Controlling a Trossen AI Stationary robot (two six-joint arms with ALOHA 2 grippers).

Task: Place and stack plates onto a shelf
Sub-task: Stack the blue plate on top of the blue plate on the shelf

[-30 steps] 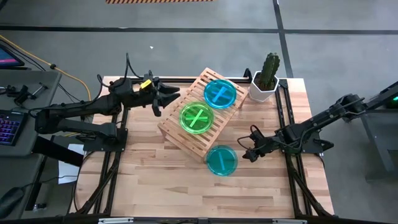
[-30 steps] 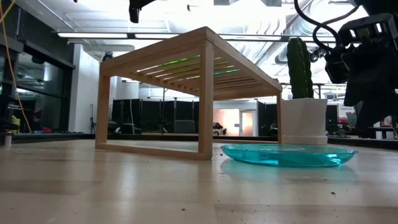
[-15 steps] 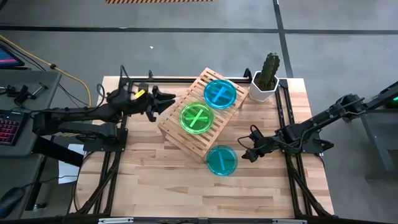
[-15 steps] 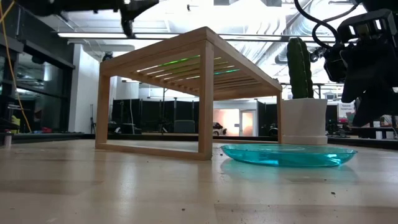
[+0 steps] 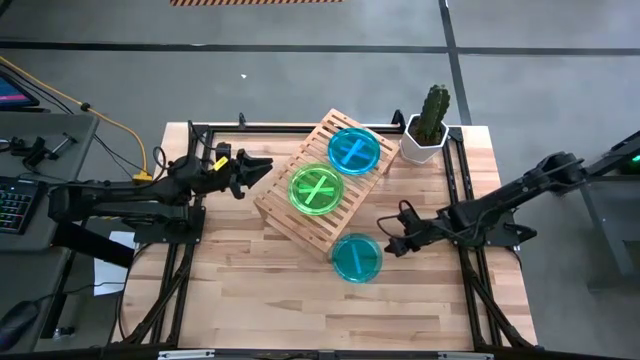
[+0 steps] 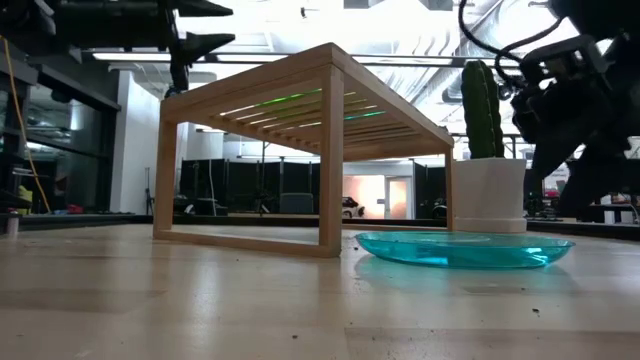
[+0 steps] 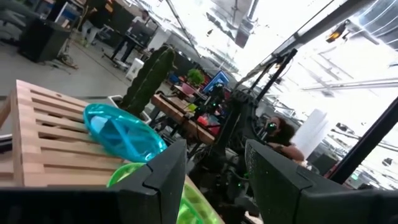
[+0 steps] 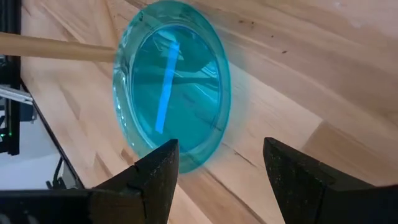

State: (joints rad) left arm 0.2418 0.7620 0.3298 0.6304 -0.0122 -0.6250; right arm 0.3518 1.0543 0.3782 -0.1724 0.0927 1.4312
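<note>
**A:** What do you get from your overhead that the table-level camera hides?

**B:** From above you see all three plates. The green plate (image 5: 316, 189) and a teal plate (image 5: 354, 150) lie side by side on top of the shelf (image 5: 285, 218), which sits askew on the table (image 5: 240, 290). A second teal plate with a bar mark (image 5: 356, 257) lies on the tabletop just beside the shelf's near corner. At table height you only catch green and teal glints through the slats, but you see that the shelf (image 6: 330, 150) stands on legs with open space beneath, and the teal plate (image 6: 462, 249) lies flat on the wood.

**A:** And your grippers?

**B:** Your right gripper (image 5: 393, 246) is low, just beside the loose teal plate, fingers apart; its wrist camera shows the plate (image 8: 171, 96) ahead of the two spread fingers (image 8: 155, 177), not between them. Your left gripper (image 5: 255, 168) hangs near the shelf's left edge, fingers also apart, nothing in them.

**A:** Anything in the way?

**B:** A cactus in a white pot (image 5: 425, 135) stands at the far right corner, near the shelf's end. No readable writing anywhere.
</note>
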